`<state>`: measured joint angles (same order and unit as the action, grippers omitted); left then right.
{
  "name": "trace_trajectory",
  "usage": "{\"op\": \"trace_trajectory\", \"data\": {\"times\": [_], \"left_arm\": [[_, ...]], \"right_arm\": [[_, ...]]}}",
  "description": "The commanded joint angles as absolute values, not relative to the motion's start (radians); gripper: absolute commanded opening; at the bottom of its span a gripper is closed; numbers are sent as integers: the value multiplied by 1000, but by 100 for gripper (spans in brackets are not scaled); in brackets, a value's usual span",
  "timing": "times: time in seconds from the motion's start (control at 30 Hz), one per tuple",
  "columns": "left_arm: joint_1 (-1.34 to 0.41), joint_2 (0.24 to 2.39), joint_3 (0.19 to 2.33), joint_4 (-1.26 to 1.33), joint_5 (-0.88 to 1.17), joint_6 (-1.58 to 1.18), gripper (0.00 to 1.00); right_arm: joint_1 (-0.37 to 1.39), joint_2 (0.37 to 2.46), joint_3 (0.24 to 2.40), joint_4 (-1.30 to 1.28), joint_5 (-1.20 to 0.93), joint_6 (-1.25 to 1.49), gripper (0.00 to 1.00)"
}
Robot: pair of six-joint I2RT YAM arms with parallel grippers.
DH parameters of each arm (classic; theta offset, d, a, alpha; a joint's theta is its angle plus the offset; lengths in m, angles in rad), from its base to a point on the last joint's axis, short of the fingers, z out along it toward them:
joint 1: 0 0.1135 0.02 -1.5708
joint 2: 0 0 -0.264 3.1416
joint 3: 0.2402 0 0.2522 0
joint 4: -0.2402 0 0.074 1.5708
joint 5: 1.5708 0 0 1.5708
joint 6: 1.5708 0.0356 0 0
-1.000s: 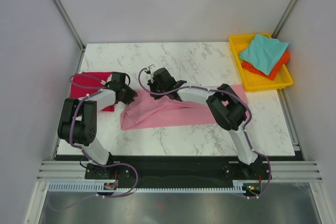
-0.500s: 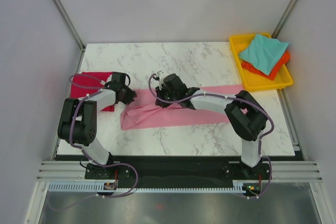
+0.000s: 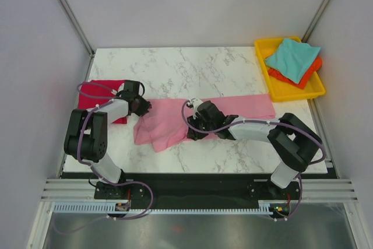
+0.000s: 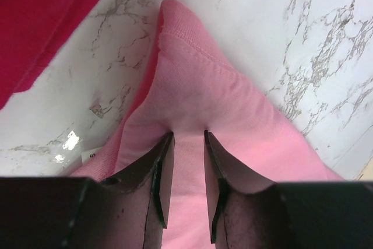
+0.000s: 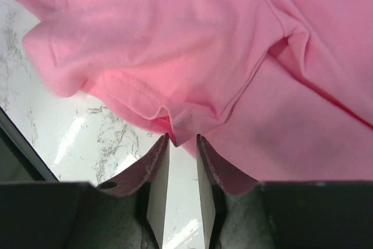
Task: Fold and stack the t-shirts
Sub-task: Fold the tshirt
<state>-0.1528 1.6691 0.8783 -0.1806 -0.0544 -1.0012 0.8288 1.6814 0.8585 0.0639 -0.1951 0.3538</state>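
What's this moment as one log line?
left gripper: slightly open over pink shirt | right gripper: slightly open at pink shirt | red shirt: far left | teal shirt, orange shirt: in tray

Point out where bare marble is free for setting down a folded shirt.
Free: the far marble behind the pink t-shirt, between crimson t-shirt and yellow tray; the near edge. Crowded: the middle, under pink cloth; the tray, filled by teal t-shirt and orange t-shirt.

Left claw (image 4: 187, 136), right claw (image 5: 182, 139), both slightly open.

Far tabletop (image 3: 204, 65) open; pink shirt (image 3: 245, 106) spans middle; yellow tray (image 3: 289, 93) blocks far-right corner; crimson shirt (image 3: 93, 90) left edge.
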Motion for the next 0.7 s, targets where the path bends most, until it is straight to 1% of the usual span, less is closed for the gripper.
{"op": "trace_trajectory", "data": {"times": [0.0,0.13,0.17,0.2,0.27,0.33,0.4,0.67], "left_arm": [[-149,1652,899,-207,-114,-974,34],[-149,1648,897,-206,-110,-974,34],[-149,1649,896,-206,-110,-974,34],[-149,1649,897,-207,-109,-976,34],[-149,1648,896,-207,-109,-974,34],[-149,1643,896,-207,-107,-974,33],[-150,1638,894,-206,-107,-971,33],[-158,1615,891,-206,-126,-962,33]], "right_arm": [[838,1612,835,124,-219,368,36],[839,1580,836,132,-221,373,38],[841,1575,841,132,-219,371,37],[841,1574,853,130,-224,371,27],[841,1566,867,115,-224,367,26],[842,1565,879,101,-200,367,37],[844,1580,905,75,-157,365,51],[873,1713,972,25,-91,407,53]]}}
